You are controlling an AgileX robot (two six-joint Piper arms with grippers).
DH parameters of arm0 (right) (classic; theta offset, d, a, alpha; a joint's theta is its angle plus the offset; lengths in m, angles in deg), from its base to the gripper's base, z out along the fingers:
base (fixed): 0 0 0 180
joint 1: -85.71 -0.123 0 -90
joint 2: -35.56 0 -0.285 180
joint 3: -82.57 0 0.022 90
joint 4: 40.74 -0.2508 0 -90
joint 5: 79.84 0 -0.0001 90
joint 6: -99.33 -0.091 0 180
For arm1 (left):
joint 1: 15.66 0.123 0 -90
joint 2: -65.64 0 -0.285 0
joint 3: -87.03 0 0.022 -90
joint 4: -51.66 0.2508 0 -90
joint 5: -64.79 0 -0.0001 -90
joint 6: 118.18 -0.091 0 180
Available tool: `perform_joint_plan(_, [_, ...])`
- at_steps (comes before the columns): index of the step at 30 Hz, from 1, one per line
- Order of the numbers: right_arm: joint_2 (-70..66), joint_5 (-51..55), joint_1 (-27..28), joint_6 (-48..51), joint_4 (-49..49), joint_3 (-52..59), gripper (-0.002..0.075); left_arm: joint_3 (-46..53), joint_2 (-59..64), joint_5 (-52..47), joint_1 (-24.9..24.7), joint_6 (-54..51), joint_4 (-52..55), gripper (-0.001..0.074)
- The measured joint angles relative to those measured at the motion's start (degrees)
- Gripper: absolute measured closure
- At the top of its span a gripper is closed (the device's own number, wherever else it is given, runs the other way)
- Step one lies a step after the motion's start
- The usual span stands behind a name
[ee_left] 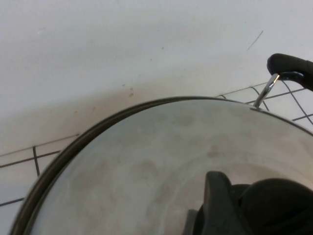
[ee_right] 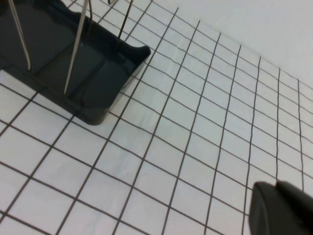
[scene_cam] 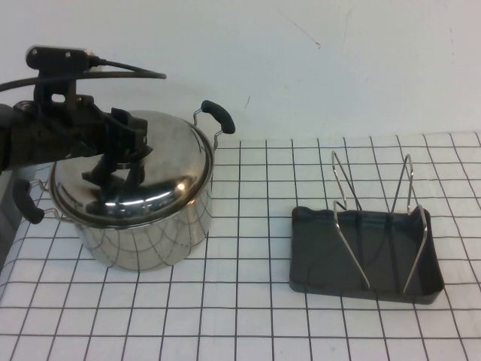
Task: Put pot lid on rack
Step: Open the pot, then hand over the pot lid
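Directly under your left gripper [scene_cam: 119, 162] sits the pot lid [scene_cam: 161, 169], a round, domed sheet of polished stainless steel that mirrors the arm above it. The gripper is down over the centre of the dome, and its black fingers [ee_left: 215, 203] show at the black knob [ee_left: 279, 205] in the left wrist view; whether they are spread or pinching the knob you cannot tell from these pictures. The lid rests on the pot [scene_cam: 150, 233], a deep, shiny steel cylinder whose wall reflects the grid lines of the table [scene_cam: 248, 316]. A black handle [scene_cam: 218, 115] on a bent wire bracket juts from the pot's rim beyond the gripper, and a second black handle [scene_cam: 28, 201] shows on the opposite side, nearer your arm. The lid's surface in the wrist view is smooth, faintly smudged, with a thin dark rim line.

Well away from that gripper, toward your right side, stands the rack [scene_cam: 364, 252]: a dark grey rectangular tray of matte plastic with raised walls, and two tall bent silver wire loops [scene_cam: 349, 214] rising from it. It holds nothing.

Your right gripper [ee_right: 283, 208] appears only as a dark tip in the right wrist view, above the white grid surface, apart from the rack's corner [ee_right: 105, 73]; it is shut on nothing.
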Motion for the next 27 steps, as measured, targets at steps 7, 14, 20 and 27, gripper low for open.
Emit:
perform_joint_plan(7, [0.0,0.0,0.0,0.1,0.0,0.0,0.0729,0.0,-0.6,-0.3,0.0,-0.6,-2.8,0.0407])
perform_joint_plan(14, [0.0,-1.8,0.0,0.3,-0.2,0.0,0.0729,0.0,-7.6,-1.5,0.0,-0.6,-4.1,0.0407])
perform_joint_plan(20, [0.0,-5.9,0.0,0.3,-16.4,-3.5,0.0729,-0.1,-16.1,-11.4,0.0,0.9,-16.7,0.0407])
perform_joint_plan(27, [0.0,-5.9,0.0,15.2,-57.2,-9.8,0.0727,-2.7,-20.1,-32.6,-0.5,2.9,-20.8,0.0407])
